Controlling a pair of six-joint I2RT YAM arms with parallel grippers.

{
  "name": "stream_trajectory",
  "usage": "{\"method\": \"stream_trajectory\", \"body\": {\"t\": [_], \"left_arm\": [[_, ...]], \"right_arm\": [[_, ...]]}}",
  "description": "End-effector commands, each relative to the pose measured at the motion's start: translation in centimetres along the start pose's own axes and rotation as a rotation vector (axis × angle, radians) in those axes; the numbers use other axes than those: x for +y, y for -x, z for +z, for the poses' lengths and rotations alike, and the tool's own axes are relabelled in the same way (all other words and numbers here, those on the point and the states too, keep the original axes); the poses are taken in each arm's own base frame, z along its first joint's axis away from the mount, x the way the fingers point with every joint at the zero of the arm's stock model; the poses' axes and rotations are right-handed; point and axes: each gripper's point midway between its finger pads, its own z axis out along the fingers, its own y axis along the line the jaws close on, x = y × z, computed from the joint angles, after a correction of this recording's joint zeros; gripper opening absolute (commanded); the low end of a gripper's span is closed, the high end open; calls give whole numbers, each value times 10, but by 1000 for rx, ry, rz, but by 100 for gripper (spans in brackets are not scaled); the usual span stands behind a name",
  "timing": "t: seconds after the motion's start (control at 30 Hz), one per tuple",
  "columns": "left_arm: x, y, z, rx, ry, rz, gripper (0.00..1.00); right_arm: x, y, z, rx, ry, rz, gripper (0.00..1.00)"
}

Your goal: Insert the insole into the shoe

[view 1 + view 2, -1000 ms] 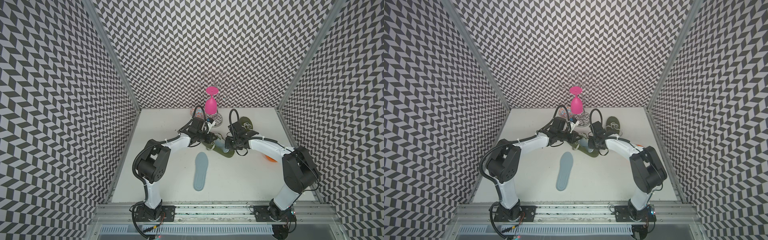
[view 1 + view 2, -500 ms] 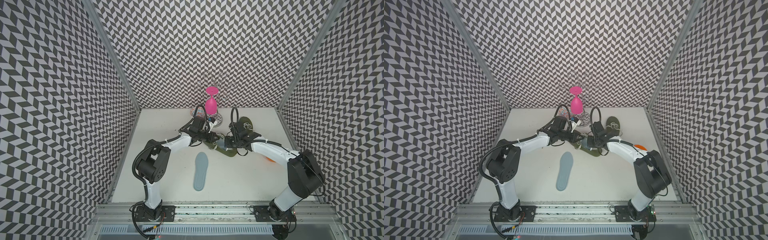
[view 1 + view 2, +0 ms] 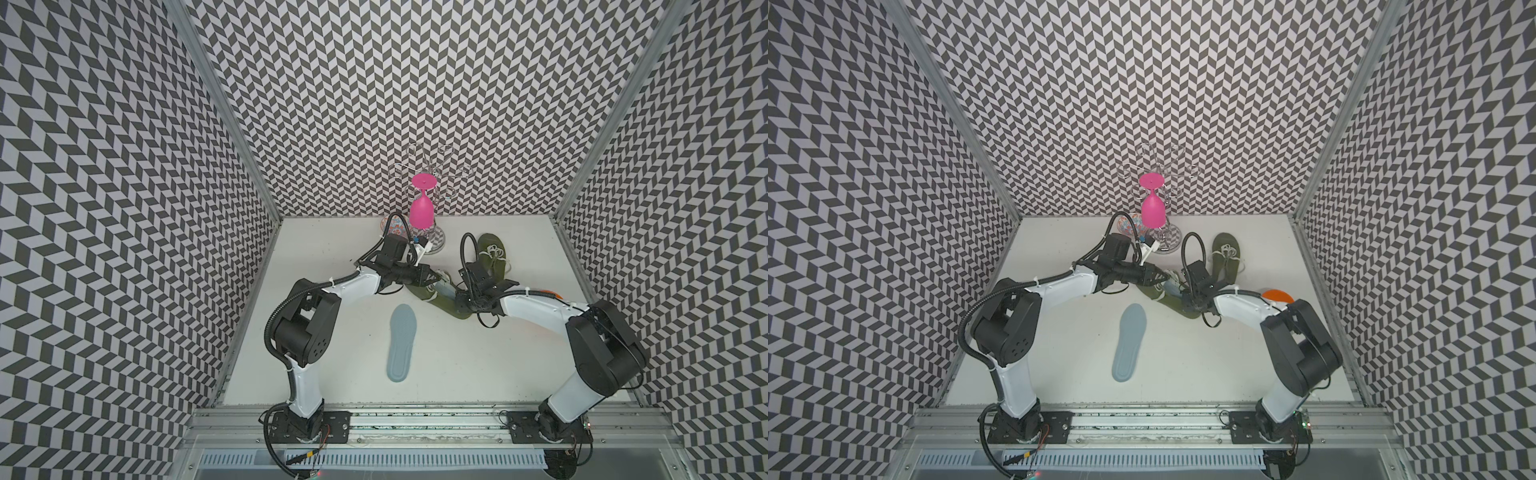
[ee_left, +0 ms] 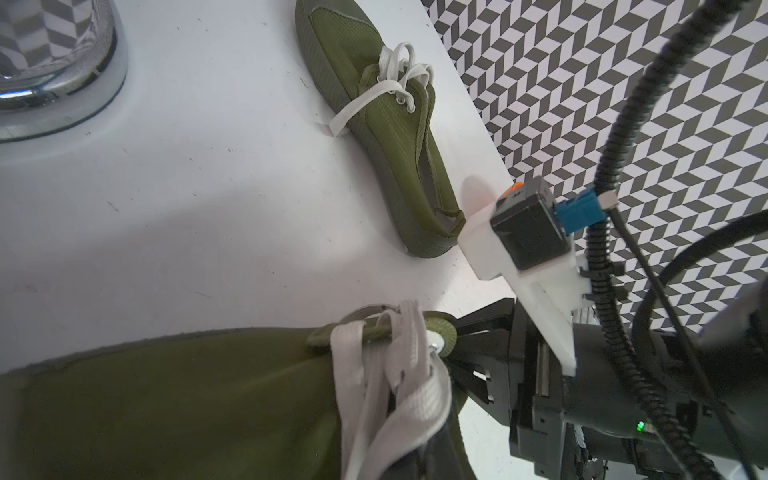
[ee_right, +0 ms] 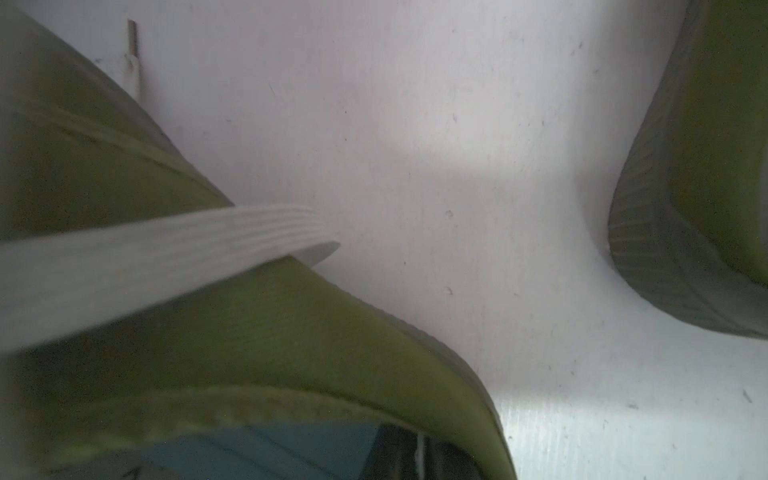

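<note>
The near shoe (image 3: pixel 445 308) (image 3: pixel 1177 306), olive canvas, lies slantwise at mid-table with its heel toward the right arm. Inside its opening sits a blue-grey tucked insole (image 3: pixel 443 287) (image 5: pixel 249 453), seen in the right wrist view under the collar. Beyond it to the right the far shoe (image 3: pixel 490 257) (image 3: pixel 1225 257) (image 4: pixel 390 137) lies flat, apart from the first, toe pointing away; what its opening holds is not clear. At the far edge a wire rack (image 3: pixel 436 243) carries a pink goblet (image 3: pixel 422 212) (image 3: pixel 1152 210) hung bowl-down, and a small patterned bowl (image 3: pixel 394 224) stands just left of the rack's base. The white table (image 3: pixel 457 365) bears a loose insole (image 3: pixel 401 347) (image 3: pixel 1129 343) near the front, flat and left of centre, well apart from both shoes. An orange object (image 3: pixel 1277 296) peeps out behind the right arm. Black-and-white chevron walls (image 3: pixel 124 208) close in three sides. The left claw (image 3: pixel 432 274) (image 3: pixel 1160 274) is pressed together on the near shoe's lacing end, and the white laces (image 4: pixel 386 374) bunch right at it. It seems to nip tongue and lace together, though the wrist view is too close to be sure. The right claw (image 3: pixel 459 297) (image 3: pixel 1187 297) is down at that shoe's heel opening, one dark finger inside beside the tucked insole. Its jaws stand slightly apart; I cannot tell whether they are moving.
</note>
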Motion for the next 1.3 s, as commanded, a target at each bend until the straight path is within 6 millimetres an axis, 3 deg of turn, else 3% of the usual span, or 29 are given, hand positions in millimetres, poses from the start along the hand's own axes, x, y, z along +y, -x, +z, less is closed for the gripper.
{"method": "stream_trajectory", "body": {"t": [0.0, 0.13, 0.33, 0.43, 0.57, 0.67, 0.83, 1.03, 1.27], "left_arm": [[-10, 13, -11, -32, 15, 89, 0], [8, 4, -8, -6, 84, 115, 0], [22, -1, -3, 5, 126, 134, 0], [19, 1, -3, -3, 116, 137, 0], [15, 6, -4, -17, 108, 147, 0], [13, 8, -2, -17, 104, 151, 0], [7, 11, -1, -21, 97, 164, 0], [0, 14, -2, -21, 110, 192, 0], [8, 11, -3, -13, 150, 197, 0]], "right_arm": [[-5, -12, -9, 52, -29, -9, 21], [8, 8, -30, 35, 7, -5, 41], [25, 65, -77, -105, 20, -13, 53], [26, 69, -67, -103, 20, -57, 55], [26, 47, -39, 9, 30, -119, 58], [28, 31, -32, 28, 75, -128, 59], [1, 9, -7, 80, -31, -121, 60], [-26, 24, 5, 55, -95, -34, 61], [-19, 59, -29, -28, -83, -38, 62]]}}
